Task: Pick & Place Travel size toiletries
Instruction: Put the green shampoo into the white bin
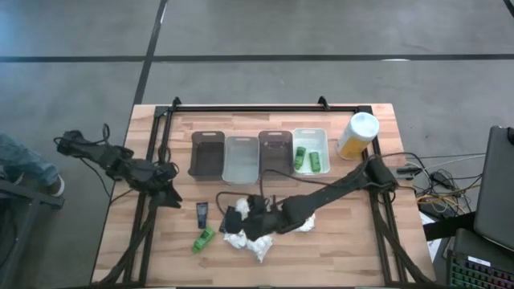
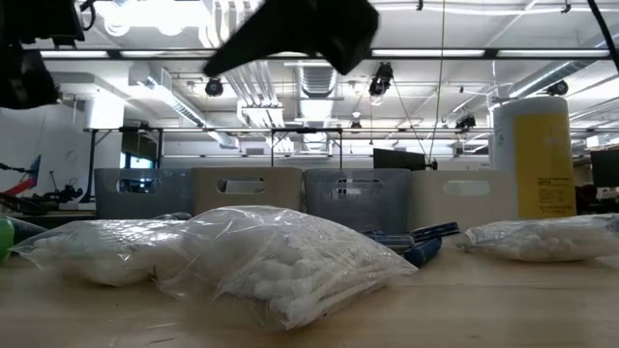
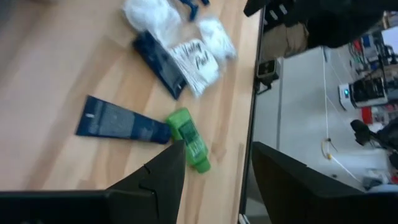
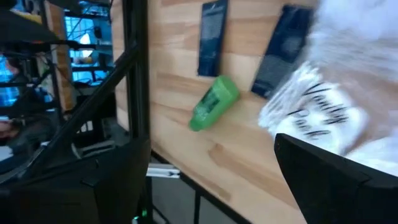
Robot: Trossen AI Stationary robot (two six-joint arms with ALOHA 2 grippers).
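- The right end effector [image 1: 241, 223] is well above the pile of toiletries near the front middle of the worktop [image 1: 337, 257], its fingers spread wide and nothing between them; in its wrist view a wrapped packet with handwriting lies under them.
- The left end effector [image 1: 170, 195] moves over the left side of the worktop, fingers parted and empty, with the loose green bottle [image 3: 188, 139] and a dark tube [image 3: 121, 121] just ahead of it.
- That green bottle [image 1: 203, 238] is small, bright green, with a printed label, and lies on its side near the front edge.
- A flat, dark blue-black tube [image 1: 202, 213] lies just behind it; a second dark tube [image 4: 281, 50] lies beside the packets.
- White, round, clear-wrapped packets [image 1: 255, 243] lie bunched at the front middle, crinkled and puffy; another packet [image 1: 306, 224] lies beside the right arm.
- Thin blue sticks [image 2: 423, 247] lie on the wood behind the packets.
- Four bins stand in a row at the back; the white rightmost bin [image 1: 311, 133] holds two more green bottles [image 1: 308, 159].
- A yellow canister [image 1: 356, 135] with a white lid stands right of the bins.
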